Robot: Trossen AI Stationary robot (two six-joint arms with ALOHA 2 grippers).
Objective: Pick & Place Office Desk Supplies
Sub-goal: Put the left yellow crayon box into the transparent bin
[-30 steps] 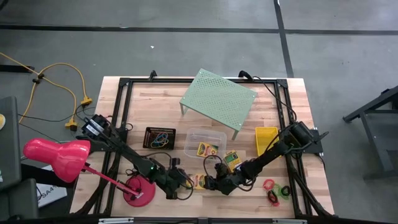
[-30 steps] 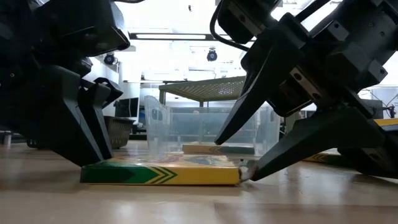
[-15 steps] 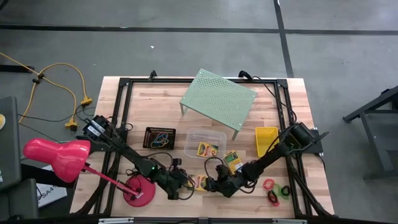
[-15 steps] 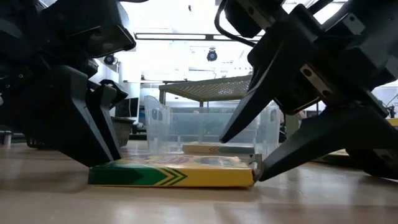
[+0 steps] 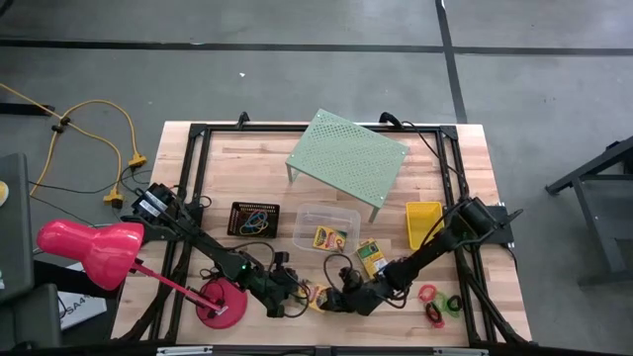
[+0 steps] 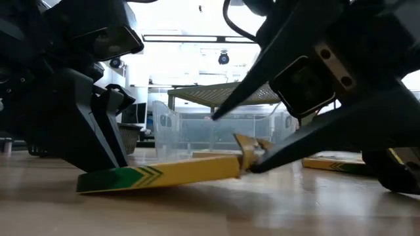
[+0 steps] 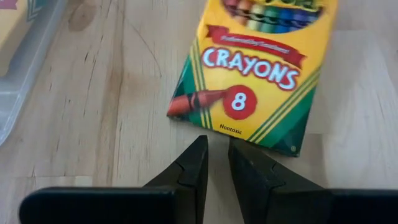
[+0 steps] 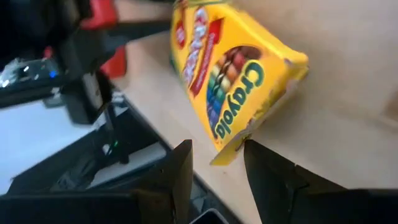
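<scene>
Low view: right tool (image 6: 252, 157) props crayon box (image 6: 164, 176) end on one finger, lifting it; far end on counter (image 6: 210, 210) against near-shut, empty left tool (image 6: 105, 172).

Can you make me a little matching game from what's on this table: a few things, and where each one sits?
Things:
1. crayon box
2. rubber bands
3. little rings
4. desk lamp

Places:
A. in the black mesh tray
B. table's left edge
C. tilted up at one end, between the left gripper and right gripper
D. loose on the wood, near the right front corner

Pairs: 1-C, 2-A, 3-D, 4-B
</scene>
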